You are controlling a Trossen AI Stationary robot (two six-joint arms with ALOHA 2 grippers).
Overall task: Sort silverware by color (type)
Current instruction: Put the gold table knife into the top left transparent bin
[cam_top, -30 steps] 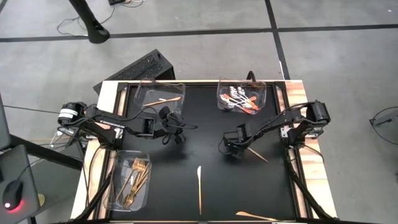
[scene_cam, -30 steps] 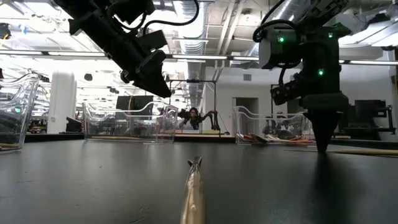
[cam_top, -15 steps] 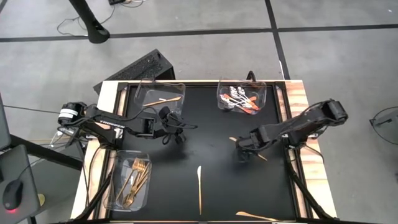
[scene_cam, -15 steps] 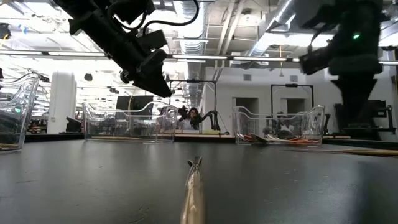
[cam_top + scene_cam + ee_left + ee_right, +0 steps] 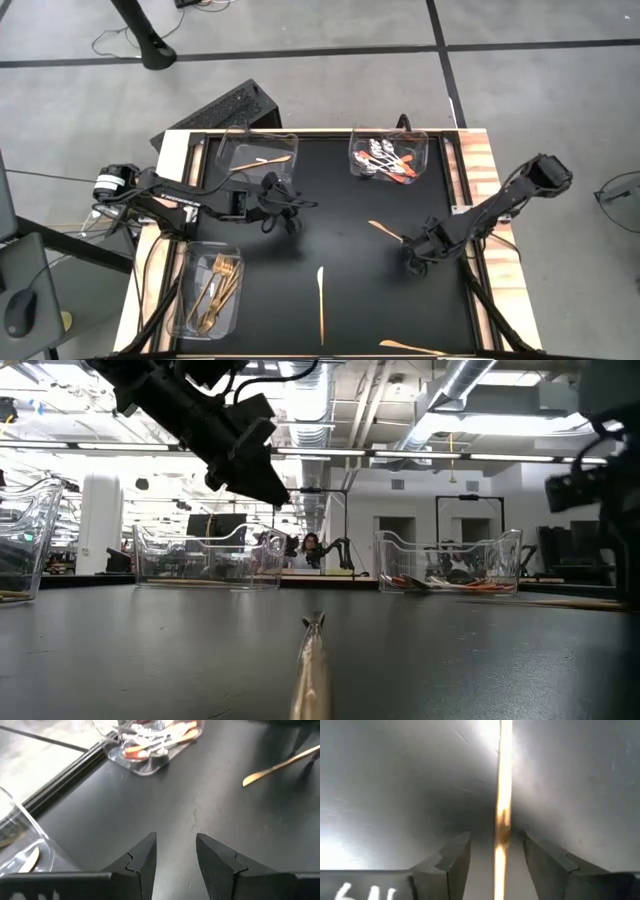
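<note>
Gold knife (image 5: 385, 231) flat on black bench (image 5: 340, 200), right of centre, lying between spread fingers of right pincer (image 5: 418, 252), untouched in right wrist view (image 5: 503, 795); right pincer low over bench, wide, empty. Second gold knife (image 5: 320, 298) near front centre; another (image 5: 412, 347) at front edge. Forks (image 5: 218, 290) in front-left tray (image 5: 190, 255); red-handled spoons (image 5: 385, 162) in rear-right tray (image 5: 425, 140); one knife (image 5: 265, 160) in rear-left tray (image 5: 225, 140). Left pincer (image 5: 290, 208) raised left of centre, partly spread, empty.

Two dark jointed arms with black cables, wedge-shaped black pincer fingers (image 5: 142, 857).
</note>
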